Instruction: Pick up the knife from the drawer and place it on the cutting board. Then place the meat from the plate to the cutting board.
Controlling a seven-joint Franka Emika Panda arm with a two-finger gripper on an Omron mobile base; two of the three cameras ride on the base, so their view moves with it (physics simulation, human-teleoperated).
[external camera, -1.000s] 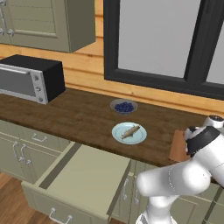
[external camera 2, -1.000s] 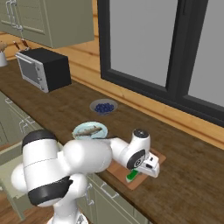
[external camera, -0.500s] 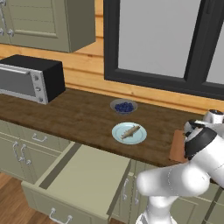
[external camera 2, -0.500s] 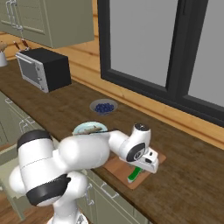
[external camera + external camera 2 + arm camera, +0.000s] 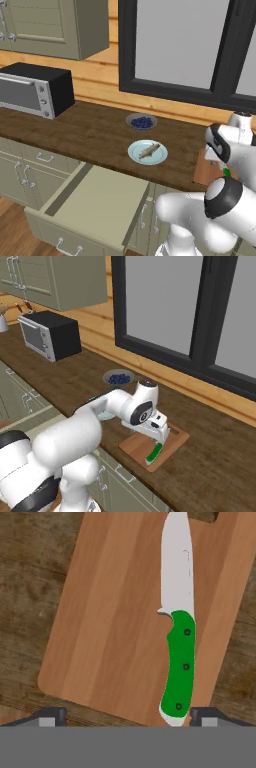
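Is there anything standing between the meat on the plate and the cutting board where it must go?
Nothing visible. The meat lies on the plate, and only bare counter separates it from the cutting board. The knife lies along the board's far side.

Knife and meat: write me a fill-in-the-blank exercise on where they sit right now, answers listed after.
1. The knife lies flat on the ____, with the gripper open above it.
2. The knife's handle is coloured ____.
3. The meat rests on the pale blue ____, near the bowl of berries.
4. Below the counter, the wide drawer stands ____.

Missing words: cutting board; green; plate; open
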